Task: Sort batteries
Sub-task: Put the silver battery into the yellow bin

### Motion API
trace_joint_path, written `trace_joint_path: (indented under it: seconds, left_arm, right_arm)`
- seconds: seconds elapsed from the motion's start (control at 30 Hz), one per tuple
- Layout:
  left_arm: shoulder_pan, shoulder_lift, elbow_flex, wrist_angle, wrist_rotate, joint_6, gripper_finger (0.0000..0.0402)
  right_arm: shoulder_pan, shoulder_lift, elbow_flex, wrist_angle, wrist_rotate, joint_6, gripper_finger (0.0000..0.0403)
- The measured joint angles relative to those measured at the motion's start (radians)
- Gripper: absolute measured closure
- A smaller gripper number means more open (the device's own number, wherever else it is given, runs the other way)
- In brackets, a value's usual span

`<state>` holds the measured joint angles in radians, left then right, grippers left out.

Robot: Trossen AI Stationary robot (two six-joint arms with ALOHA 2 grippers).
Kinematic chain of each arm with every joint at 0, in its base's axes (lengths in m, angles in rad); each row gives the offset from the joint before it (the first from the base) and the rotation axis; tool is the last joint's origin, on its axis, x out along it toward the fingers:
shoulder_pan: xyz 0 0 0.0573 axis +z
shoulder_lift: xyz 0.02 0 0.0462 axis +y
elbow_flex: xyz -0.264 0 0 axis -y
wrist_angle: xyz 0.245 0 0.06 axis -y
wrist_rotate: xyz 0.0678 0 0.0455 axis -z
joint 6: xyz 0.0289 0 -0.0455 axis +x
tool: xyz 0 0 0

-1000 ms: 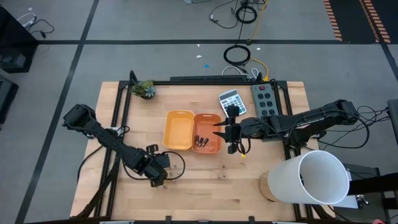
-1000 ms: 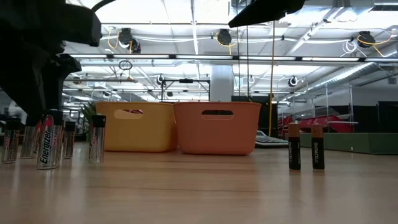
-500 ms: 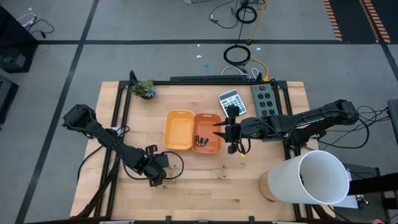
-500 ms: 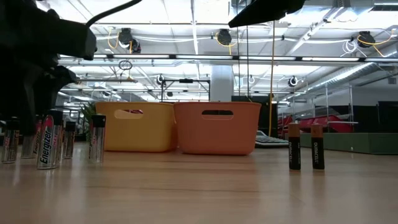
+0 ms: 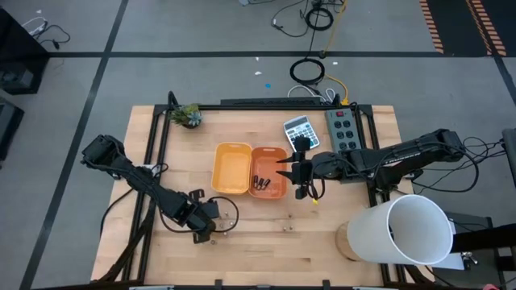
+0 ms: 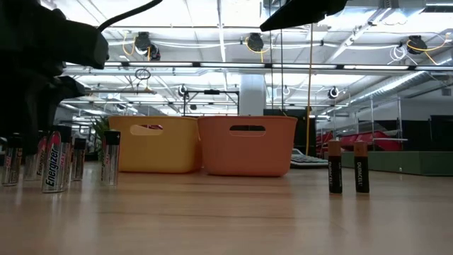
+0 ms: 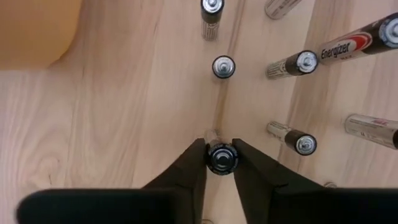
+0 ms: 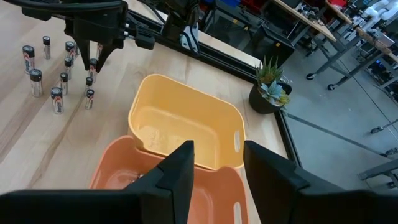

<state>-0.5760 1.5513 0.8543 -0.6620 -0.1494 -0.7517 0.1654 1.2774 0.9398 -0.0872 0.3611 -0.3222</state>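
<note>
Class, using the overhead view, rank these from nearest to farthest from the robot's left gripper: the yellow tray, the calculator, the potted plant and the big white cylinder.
Measured from the left gripper, low at the table's front-left:
1. Yellow tray, just behind it, mid-table.
2. Potted plant, back-left corner.
3. Calculator, back, right of centre.
4. White cylinder, far across at the front-right edge.

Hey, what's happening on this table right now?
A two-armed robot is sorting batteries. The left gripper is down among a cluster of upright silvery batteries, its fingers closed on one battery that stands on the table. The right gripper hovers open over the orange tray, which holds a few dark batteries. The yellow tray looks empty. Three dark batteries stand apart.
</note>
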Motion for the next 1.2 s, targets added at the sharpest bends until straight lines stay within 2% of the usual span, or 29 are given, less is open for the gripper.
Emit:
trace_joint_path:
  seconds: [0.07, 0.47, 0.67, 0.83, 1.03, 1.13, 1.2]
  left_arm:
    - [0.000, 0.000, 0.000, 0.003, 0.000, 0.000, 0.0344]
    - [0.012, -0.003, 0.004, -0.047, -0.012, 0.002, 0.0345]
    - [0.053, -0.069, 0.043, -0.087, -0.001, 0.059, 0.0345]
    - [0.133, -0.172, 0.076, -0.090, -0.022, 0.143, 0.0345]
    - [0.282, -0.276, 0.095, -0.080, -0.175, 0.305, 0.0345]
    - [0.368, -0.270, 0.092, -0.074, -0.166, 0.374, 0.0344]
    - [0.404, -0.252, 0.090, -0.052, -0.131, 0.433, 0.0321]
  right_arm:
    - [0.000, 0.000, 0.000, 0.000, 0.000, 0.000, 0.0273]
    - [0.000, 0.000, 0.001, 0.000, 0.000, 0.000, 0.0273]
    - [0.000, 0.000, 0.001, 0.000, 0.000, 0.000, 0.0273]
    - [0.000, 0.000, 0.001, 0.000, 0.000, 0.005, 0.0273]
    - [0.000, 0.000, 0.001, 0.000, 0.000, 0.008, 0.0273]
    - [0.000, 0.000, 0.001, -0.002, -0.003, 0.014, 0.0273]
    - [0.000, 0.000, 0.001, -0.003, -0.019, 0.016, 0.0273]
